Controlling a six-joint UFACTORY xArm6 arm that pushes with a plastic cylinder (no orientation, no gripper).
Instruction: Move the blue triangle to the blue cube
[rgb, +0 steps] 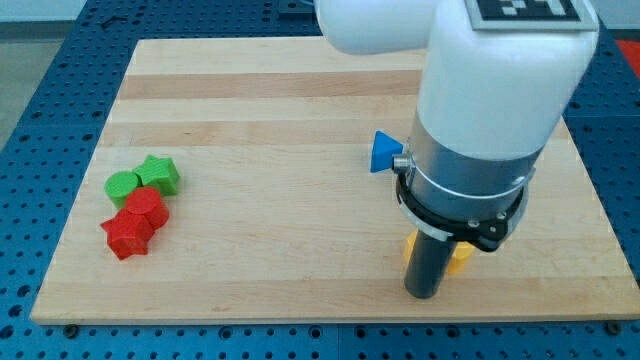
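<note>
on the pale wooden counter (280, 230) the small blue triangle block (384, 152) lies right of the middle, just at the left edge of the big white arm body (500, 80), so close that it seems to touch the grey collar of the arm, but i cannot tell this for sure. the blue cube is not visible anywhere; maybe the arm hides it, on the view's right side, but this is only my guess.

the dark straight rod comes down from the arm, and my tip (422, 294) rests on the counter near the view's bottom, below the blue triangle and a little to the right of it, well apart from it. this arm has no pincer at all, only the rod, so there is nothing that can be wide, narrow or holding. just beside the rod, some yellow block pieces (459, 260) show on both sides of it; their shape is mostly hidden.

far at the view's left there is a group: a green round block (122, 184), a green star-like block (159, 174), and two red blocks, one (146, 207) above the other (127, 235), all touching or nearly touching.

in my judgement the task is at the approach step: the tip is not yet at the triangle. the next move calls for bringing the tip around to the side of the triangle opposite to the cube, without pushing the yellow pieces, and first the cube's place must be known
</note>
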